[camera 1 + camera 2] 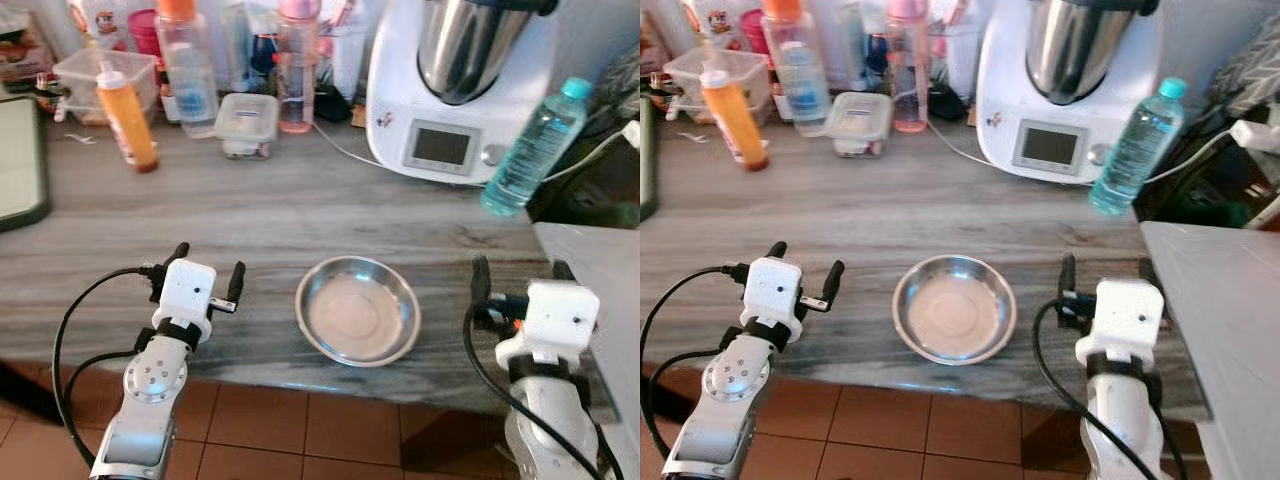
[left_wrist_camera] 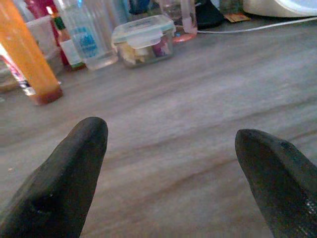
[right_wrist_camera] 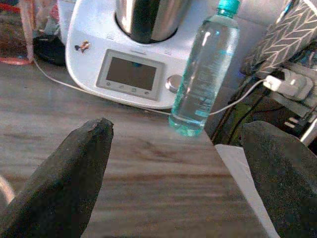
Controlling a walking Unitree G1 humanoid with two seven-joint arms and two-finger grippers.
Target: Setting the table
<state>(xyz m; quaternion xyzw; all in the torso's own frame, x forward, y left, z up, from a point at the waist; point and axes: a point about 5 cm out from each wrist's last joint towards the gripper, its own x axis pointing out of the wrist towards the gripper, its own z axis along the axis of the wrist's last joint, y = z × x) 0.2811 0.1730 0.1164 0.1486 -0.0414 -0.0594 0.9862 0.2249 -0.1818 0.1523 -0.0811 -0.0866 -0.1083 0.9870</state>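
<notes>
The steel bowl [image 1: 358,309] sits at the counter's [image 1: 250,210] front edge, between the left gripper [image 1: 208,272] and right gripper [image 1: 520,272], both spread wide and empty; a careless nudge would probably tip it off the edge.

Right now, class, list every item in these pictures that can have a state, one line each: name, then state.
steel bowl: empty, upright, near the counter's front edge
water bottle: capped, upright, nearly full
orange sauce bottle: capped, upright
food container: lid on
kitchen machine: screen blank, steel jug seated
left claw: open, empty
right claw: open, empty
</notes>
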